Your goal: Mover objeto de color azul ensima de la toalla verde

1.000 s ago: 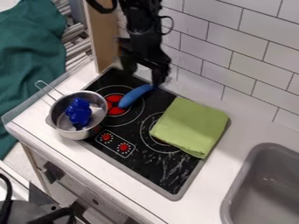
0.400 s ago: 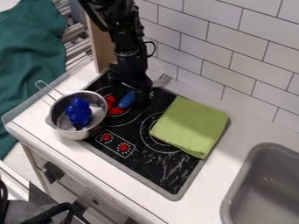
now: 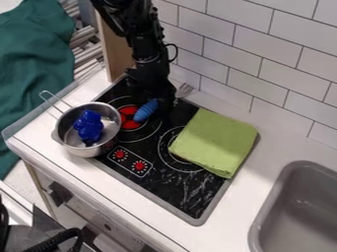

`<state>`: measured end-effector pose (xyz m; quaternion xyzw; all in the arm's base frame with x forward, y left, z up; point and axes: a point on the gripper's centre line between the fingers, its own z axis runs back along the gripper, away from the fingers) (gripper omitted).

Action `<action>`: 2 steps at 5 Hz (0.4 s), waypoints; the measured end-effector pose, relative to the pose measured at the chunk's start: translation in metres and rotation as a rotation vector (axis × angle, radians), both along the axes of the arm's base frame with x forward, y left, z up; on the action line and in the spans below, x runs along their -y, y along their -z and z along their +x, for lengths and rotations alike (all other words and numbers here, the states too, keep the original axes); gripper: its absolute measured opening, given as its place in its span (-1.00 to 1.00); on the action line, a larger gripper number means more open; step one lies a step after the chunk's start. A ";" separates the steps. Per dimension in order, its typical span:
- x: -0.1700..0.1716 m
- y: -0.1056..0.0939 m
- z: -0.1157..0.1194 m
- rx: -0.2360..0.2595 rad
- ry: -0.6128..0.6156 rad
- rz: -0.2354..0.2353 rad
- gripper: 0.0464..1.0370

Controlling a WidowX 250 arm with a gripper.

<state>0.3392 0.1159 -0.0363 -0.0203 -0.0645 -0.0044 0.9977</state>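
The black gripper (image 3: 160,101) hangs low over the back left of the stove, at the upper end of a blue elongated object (image 3: 145,111) that it partly hides. That object lies slanted over the red burner mark; whether it is gripped I cannot tell. A folded green towel (image 3: 215,141) lies on the right part of the stove. Inside the metal pot at the left sits a dark blue lumpy object (image 3: 89,127).
The metal pot (image 3: 68,147) stands on the stove's left edge, its wire handle toward the back left. A silver fork (image 3: 185,89) lies behind the stove by the tiled wall. A grey sink (image 3: 262,220) is at the lower right.
The arm has come down and forward over the upper part of the blue elongated object, hiding more of it. The towel and pot have kept their places.
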 end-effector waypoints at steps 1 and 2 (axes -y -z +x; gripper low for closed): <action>-0.003 0.003 0.000 0.021 -0.019 0.028 0.29; -0.005 0.004 -0.002 0.016 -0.036 0.042 -0.27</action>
